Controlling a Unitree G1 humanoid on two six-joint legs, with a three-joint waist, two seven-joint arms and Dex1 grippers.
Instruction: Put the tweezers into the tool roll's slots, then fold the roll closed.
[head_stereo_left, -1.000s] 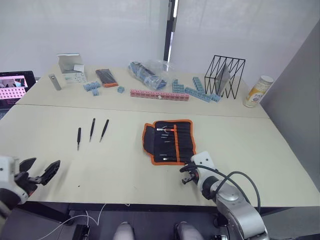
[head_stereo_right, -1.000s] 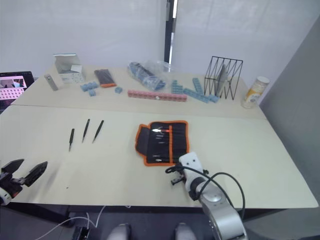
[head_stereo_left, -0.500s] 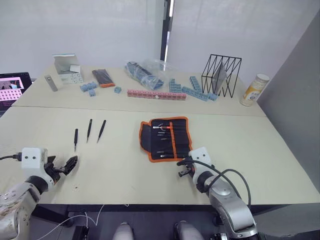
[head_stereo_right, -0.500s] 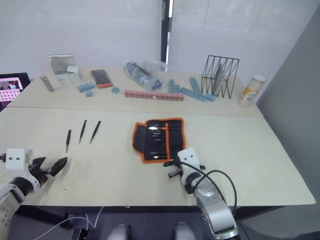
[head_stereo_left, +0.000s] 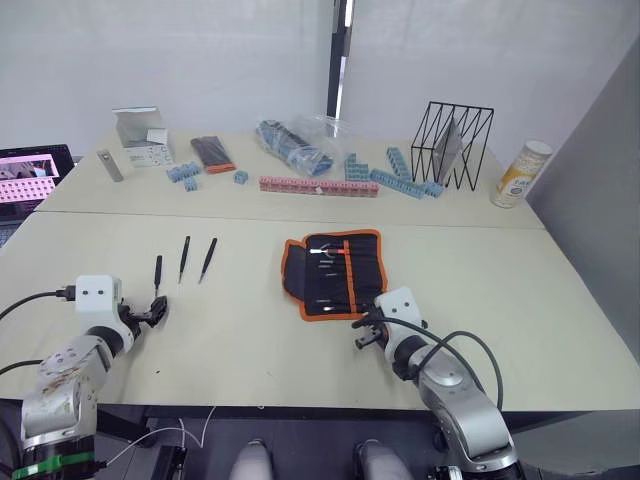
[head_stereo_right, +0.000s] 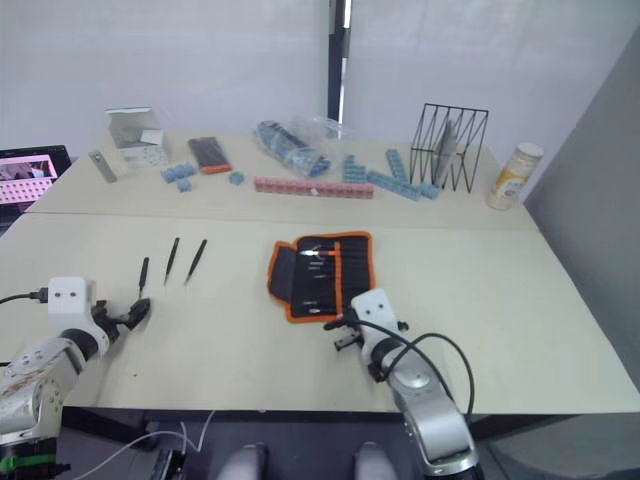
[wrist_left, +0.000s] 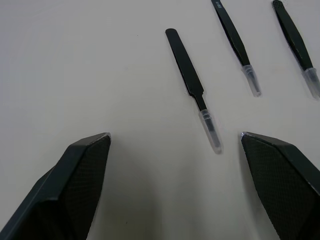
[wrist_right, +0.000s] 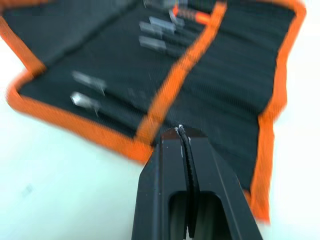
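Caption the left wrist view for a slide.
Open left gripper hovering over the table, nearest of three loose black tweezers lying between its fingers.

Left gripper (wrist_left: 175, 137) reached tweezers (wrist_left: 192, 87)

Soft, even light is washing over the pale tabletop (head_stereo_left: 300, 350), casting only faint shadows, while motion blur is smearing the tool roll (wrist_right: 165, 75) beneath the right pincer (wrist_right: 184, 131).

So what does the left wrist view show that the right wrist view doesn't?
Left wrist view: three loose tweezers lying apart on the bare table, with the left gripper open just short of the nearest one. Right wrist view: the tool roll lying unfolded, silver tips showing in its slots, and the right gripper shut at its orange edge. Both share the pale tabletop.
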